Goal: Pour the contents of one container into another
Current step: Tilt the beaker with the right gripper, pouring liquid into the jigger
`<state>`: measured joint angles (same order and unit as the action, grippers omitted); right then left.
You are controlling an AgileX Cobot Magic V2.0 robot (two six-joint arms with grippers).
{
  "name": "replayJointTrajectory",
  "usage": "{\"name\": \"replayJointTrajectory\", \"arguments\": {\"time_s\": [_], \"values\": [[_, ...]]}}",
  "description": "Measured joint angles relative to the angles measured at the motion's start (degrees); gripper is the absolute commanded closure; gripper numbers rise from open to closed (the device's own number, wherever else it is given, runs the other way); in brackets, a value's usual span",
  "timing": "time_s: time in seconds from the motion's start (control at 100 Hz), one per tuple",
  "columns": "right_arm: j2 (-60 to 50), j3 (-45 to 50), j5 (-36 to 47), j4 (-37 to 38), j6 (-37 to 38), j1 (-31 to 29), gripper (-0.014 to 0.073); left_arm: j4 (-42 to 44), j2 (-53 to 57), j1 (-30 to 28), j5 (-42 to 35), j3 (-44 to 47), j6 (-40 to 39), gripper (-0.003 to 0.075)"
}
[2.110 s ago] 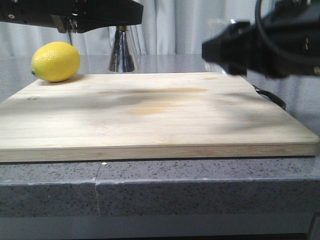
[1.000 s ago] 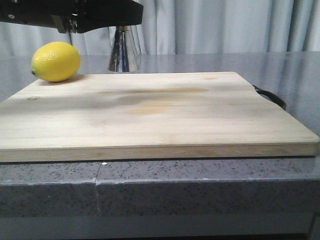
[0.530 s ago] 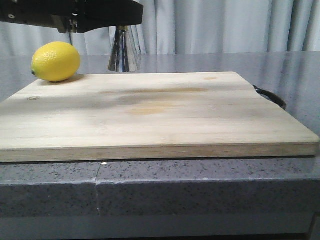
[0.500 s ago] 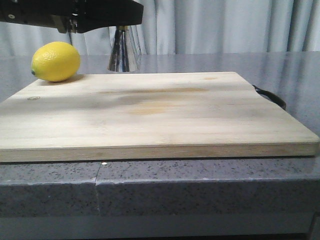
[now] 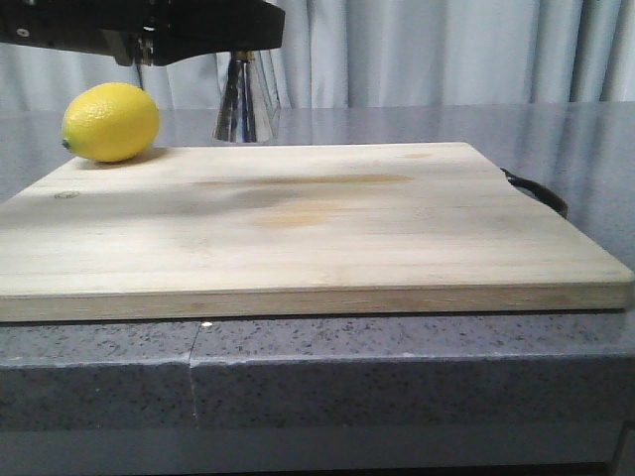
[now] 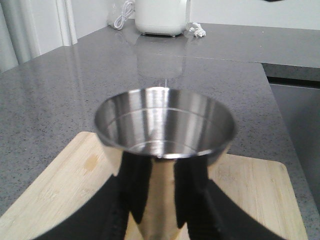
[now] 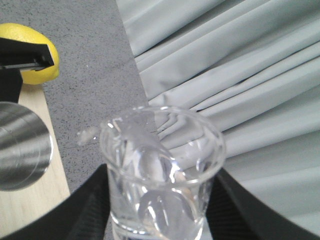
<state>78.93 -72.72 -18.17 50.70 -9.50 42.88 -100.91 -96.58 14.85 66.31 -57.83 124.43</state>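
The steel jigger (image 5: 243, 102) is held upright above the back left of the wooden board (image 5: 317, 218), its lower cone showing under my left arm. In the left wrist view its open upper cup (image 6: 165, 125) fills the middle, and my left gripper (image 6: 162, 200) is shut on its waist. The gold band is hidden. My right gripper (image 7: 160, 205) is shut on the glass beaker (image 7: 160, 170), which holds clear liquid. Its pouring lip (image 7: 90, 134) points toward the jigger's rim (image 7: 20, 145). The right arm and the beaker are out of the front view.
A yellow lemon (image 5: 109, 121) rests on the board's back left corner, close to the jigger. A black handle (image 5: 536, 190) sticks out at the board's right edge. Grey curtains (image 5: 446, 50) hang behind the counter. A white appliance (image 6: 157, 15) stands far back.
Earlier my right arm with the beaker showed at the right of the front view; it has left that view. The left arm, jigger and lemon have not moved.
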Motion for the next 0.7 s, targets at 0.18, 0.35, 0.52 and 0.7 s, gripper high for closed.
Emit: {"name": "replayJointTrajectory", "arguments": {"time_s": [0.18,0.35,0.52,0.7], "values": [[0.0,0.0,1.7,1.9,0.0,0.0,0.0297,0.0,0.0,0.0,0.0,0.0,0.0,0.0536],[0.0,0.0,2.2,3.0,0.0,0.0,0.0297,0.0,0.0,0.0,0.0,0.0,0.0,0.0536],[0.0,0.0,2.3,4.2,0.0,0.0,0.0297,0.0,0.0,0.0,0.0,0.0,0.0,0.0535],[0.0,0.0,2.4,5.7,0.0,0.0,0.0297,0.0,0.0,0.0,0.0,0.0,0.0,0.0536]]}}
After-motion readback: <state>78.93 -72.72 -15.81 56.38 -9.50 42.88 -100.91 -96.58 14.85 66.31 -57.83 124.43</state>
